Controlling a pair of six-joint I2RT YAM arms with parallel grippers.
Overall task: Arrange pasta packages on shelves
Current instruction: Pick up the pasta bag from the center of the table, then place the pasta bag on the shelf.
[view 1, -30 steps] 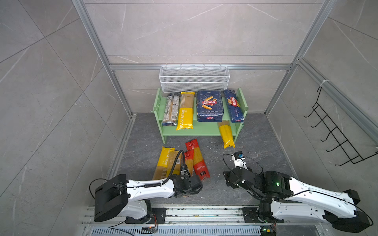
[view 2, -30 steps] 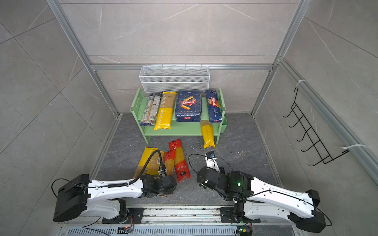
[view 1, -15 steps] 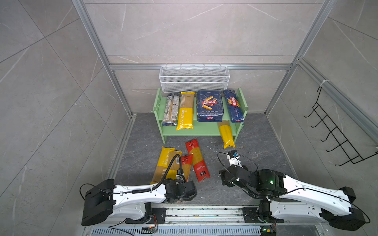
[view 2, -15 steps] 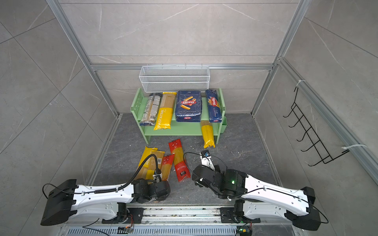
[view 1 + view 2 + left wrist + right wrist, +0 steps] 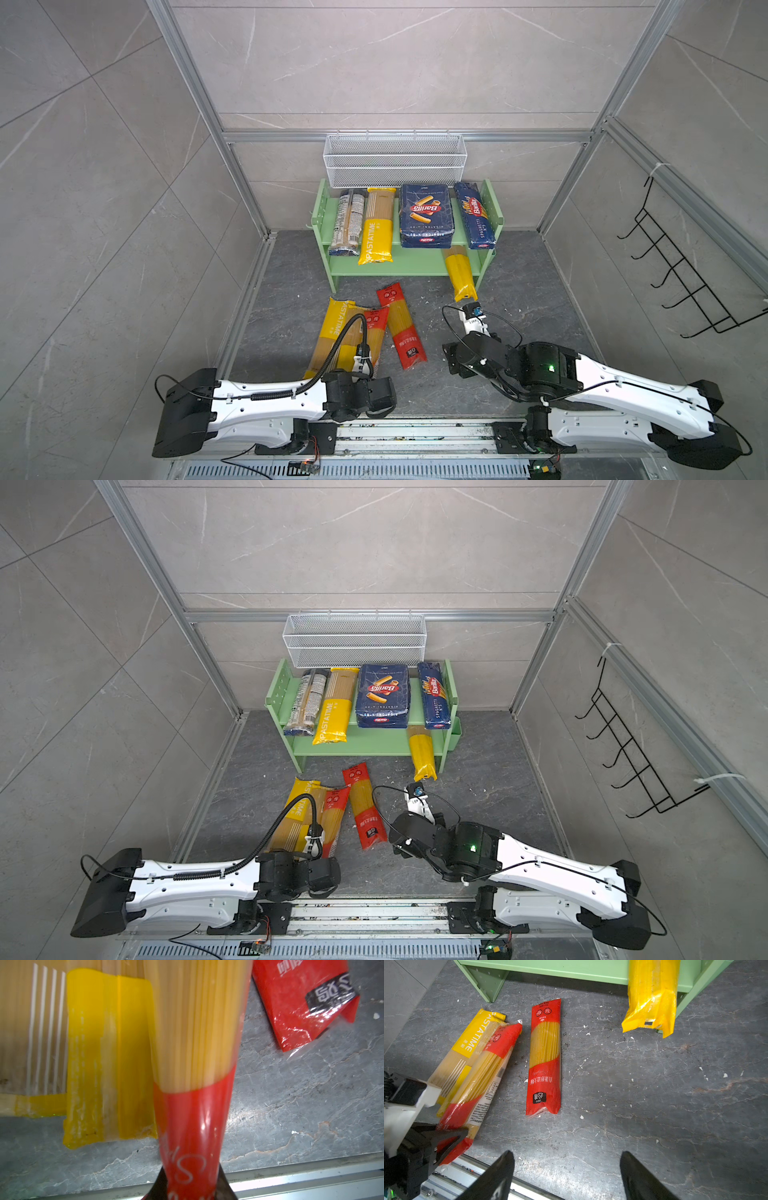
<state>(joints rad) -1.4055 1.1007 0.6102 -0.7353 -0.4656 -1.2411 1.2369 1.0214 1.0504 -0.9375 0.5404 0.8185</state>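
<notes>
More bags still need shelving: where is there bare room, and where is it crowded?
Bare: the lower board, from the left side panel to the jutting yellow bag. Also the floor right of the lone red bag. Crowded: the top board, four packs side by side.

The gripped bag (image 5: 481, 1076) has its near end between the left fingers (image 5: 442, 1133) and runs forward over the PASTATIME bag (image 5: 467, 1043), which lies to its left. The loose bag (image 5: 545, 1059) lies on the tabletop (image 5: 654, 1105), ahead-right of the left fingers and ahead-left of the right fingers (image 5: 500, 1172). Ahead of the right fingers, the overhanging bag (image 5: 652, 995) projects off the lower board of the shelves (image 5: 407, 262). Four packs (image 5: 426, 216) sit side by side on the upper board.
</notes>
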